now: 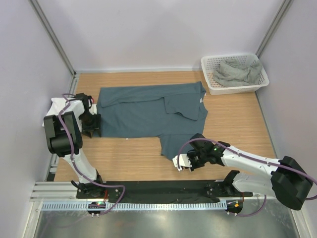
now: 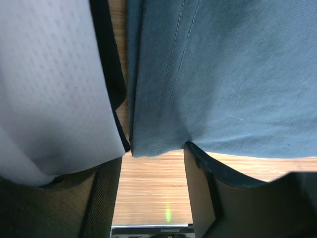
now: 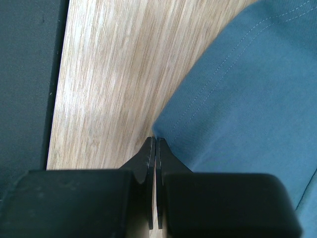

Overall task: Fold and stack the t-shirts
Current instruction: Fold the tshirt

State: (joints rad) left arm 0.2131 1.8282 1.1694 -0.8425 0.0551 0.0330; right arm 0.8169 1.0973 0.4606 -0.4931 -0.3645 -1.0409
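A slate-blue t-shirt (image 1: 143, 111) lies spread on the wooden table (image 1: 124, 158), partly folded over itself. My left gripper (image 1: 92, 125) is at its left edge. In the left wrist view it (image 2: 152, 159) stands open, the shirt's hemmed corner (image 2: 148, 141) lying at the tips and bare wood between the fingers (image 2: 203, 193). My right gripper (image 1: 179, 162) is at the shirt's near corner. Its jaws (image 3: 156, 140) are shut, and the corner of the shirt (image 3: 237, 99) runs into their tips. A white t-shirt (image 1: 58, 104) (image 2: 49, 89) lies over a black one (image 2: 110, 64) beside the left arm.
At the back right a white mesh basket (image 1: 233, 90) holds a crumpled grey-green t-shirt (image 1: 237, 72). A black strip (image 3: 25, 74) and a metal rail (image 1: 148, 204) run along the near edge. Grey walls close in the left, back and right.
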